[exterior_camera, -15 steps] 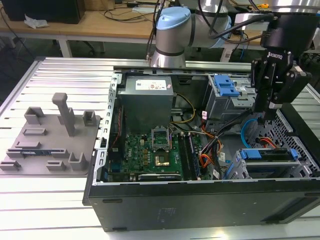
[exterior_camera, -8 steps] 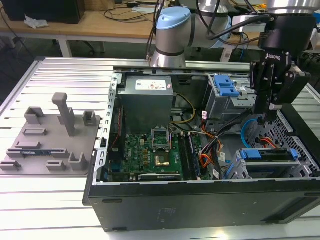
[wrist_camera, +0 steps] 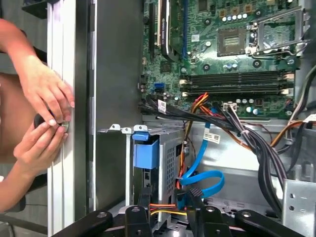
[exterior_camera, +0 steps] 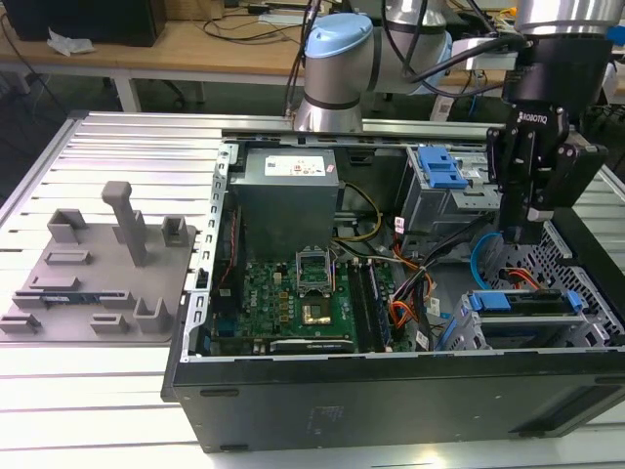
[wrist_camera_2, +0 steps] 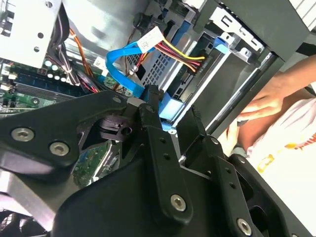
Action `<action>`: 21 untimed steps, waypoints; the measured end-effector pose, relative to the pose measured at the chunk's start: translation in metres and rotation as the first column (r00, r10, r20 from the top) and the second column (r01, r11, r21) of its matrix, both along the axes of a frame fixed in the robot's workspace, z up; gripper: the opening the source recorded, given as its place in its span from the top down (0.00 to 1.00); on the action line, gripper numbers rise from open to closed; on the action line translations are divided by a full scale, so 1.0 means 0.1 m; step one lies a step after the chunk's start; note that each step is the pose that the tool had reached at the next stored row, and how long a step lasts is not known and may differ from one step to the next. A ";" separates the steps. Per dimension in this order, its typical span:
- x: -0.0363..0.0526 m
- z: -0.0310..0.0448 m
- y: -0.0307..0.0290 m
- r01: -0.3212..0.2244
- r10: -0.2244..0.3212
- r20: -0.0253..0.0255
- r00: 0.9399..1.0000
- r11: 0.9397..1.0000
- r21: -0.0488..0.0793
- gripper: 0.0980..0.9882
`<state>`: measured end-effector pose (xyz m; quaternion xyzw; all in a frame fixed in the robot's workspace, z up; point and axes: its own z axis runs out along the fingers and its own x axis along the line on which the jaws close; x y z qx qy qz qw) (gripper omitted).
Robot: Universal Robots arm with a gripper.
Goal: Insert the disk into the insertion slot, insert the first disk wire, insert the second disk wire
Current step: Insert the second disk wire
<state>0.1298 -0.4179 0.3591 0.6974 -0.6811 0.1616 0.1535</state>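
pincer (exterior_camera: 515,233): one, jaws apart with nothing clamped between them, hanging just above the insertion slot (exterior_camera: 467,330).
disk (exterior_camera: 518,302): one, lying in the insertion slot, its blue carrier edge showing.
computer case (exterior_camera: 391,401): one, open on the table (exterior_camera: 98,391), holding the motherboard (exterior_camera: 293,293) and the slot's cage.
blue cable (wrist_camera: 202,158): one, looping near the pincer.
person's hands (wrist_camera: 44,98): two, close together outside the case wall.
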 end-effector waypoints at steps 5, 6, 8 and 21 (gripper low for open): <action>0.000 -0.009 0.002 0.000 0.000 0.000 1.000 1.000 -0.002 0.63; 0.000 -0.012 0.003 0.000 0.000 0.000 1.000 1.000 -0.002 0.63; 0.000 -0.019 0.008 0.000 0.000 0.000 1.000 1.000 -0.002 0.63; 0.000 -0.120 0.044 0.000 0.000 -0.002 1.000 1.000 -0.002 0.89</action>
